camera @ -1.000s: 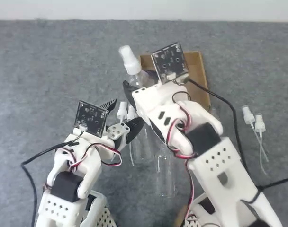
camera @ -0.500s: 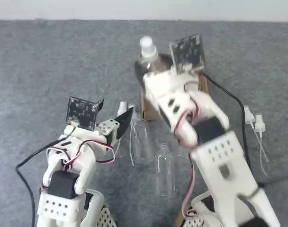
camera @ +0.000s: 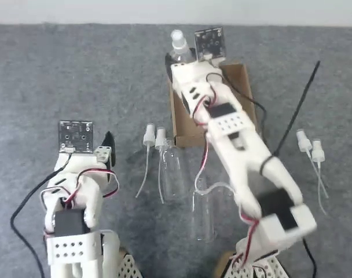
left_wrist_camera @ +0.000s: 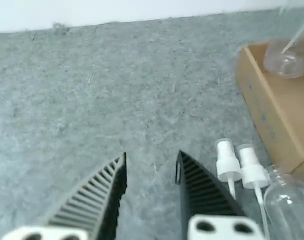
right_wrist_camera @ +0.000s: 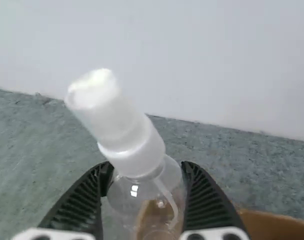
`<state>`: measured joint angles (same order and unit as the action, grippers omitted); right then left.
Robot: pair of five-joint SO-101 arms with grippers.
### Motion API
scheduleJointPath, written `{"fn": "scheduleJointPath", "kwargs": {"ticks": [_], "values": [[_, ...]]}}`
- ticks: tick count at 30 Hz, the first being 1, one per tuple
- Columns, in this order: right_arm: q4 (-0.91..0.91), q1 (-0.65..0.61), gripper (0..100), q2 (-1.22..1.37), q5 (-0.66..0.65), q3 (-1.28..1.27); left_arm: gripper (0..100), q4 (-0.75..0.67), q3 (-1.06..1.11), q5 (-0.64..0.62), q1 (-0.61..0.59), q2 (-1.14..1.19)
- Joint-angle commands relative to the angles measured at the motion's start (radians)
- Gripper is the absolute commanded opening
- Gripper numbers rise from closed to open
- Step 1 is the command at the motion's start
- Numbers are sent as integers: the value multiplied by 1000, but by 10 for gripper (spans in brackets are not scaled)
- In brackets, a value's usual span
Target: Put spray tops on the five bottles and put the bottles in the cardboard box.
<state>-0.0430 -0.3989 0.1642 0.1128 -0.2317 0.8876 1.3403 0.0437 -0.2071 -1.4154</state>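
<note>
Mottled grey carpet; plain brown cardboard box; colourless transparent bottle with white spray top; left gripper black, inner faces ridged; white arm shells.

Carpet (box, tops, seemingly two bottles)

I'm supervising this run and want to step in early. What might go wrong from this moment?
The capped bottle in the right gripper hangs near the far corner of the cardboard box; released here, it might hit the rim and fall outside. The open left gripper sits close to two loose spray tops, so a careless move might scatter them.
</note>
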Motion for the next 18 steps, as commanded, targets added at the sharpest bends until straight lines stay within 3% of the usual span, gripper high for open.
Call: {"fn": "scheduleJointPath", "kwargs": {"ticks": [1,18], "values": [[27,47,5,53,-8,143,143,-29,-7,2,-5,-23],[110,18,6,232,-3,146,143,-31,5,0,-5,-23]]}}
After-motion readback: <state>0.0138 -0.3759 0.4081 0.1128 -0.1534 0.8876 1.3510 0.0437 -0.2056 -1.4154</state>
